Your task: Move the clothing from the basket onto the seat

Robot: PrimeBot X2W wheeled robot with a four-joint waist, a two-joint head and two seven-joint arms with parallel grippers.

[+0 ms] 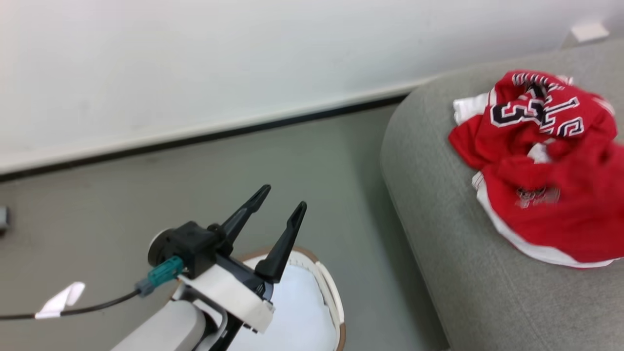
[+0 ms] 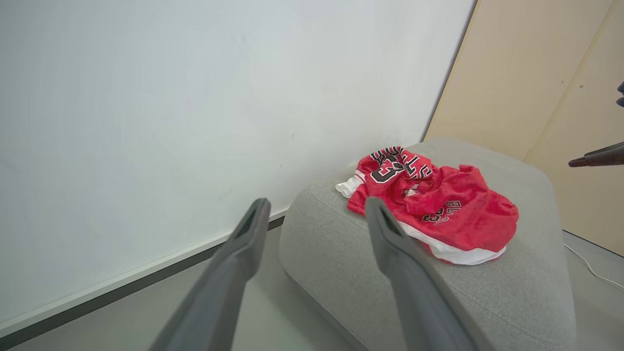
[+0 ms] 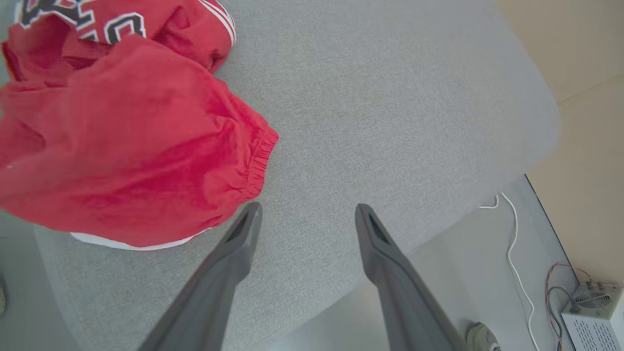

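The red clothing point(image 1: 546, 165) lies crumpled in a heap on the grey seat point(image 1: 438, 204), block letters and numbers showing on its far part. My left gripper point(image 1: 285, 197) hangs open and empty above the cream basket point(image 1: 326, 282), whose tan rim and pale lining peek out beneath the wrist. In the left wrist view the clothing point(image 2: 429, 200) rests on the seat point(image 2: 341, 243) beyond my open left gripper point(image 2: 317, 207). My right gripper point(image 3: 307, 212) stands open and empty above the seat point(image 3: 370, 112), just right of the clothing point(image 3: 122, 146).
A white wall with a dark baseboard point(image 1: 195, 136) runs behind the grey floor. A white tag is attached to my left gripper's black cable at left. Beside the seat are a white cable point(image 3: 512, 248) and a small metal box point(image 3: 594, 317). Beige panels point(image 2: 536, 73) stand behind the seat.
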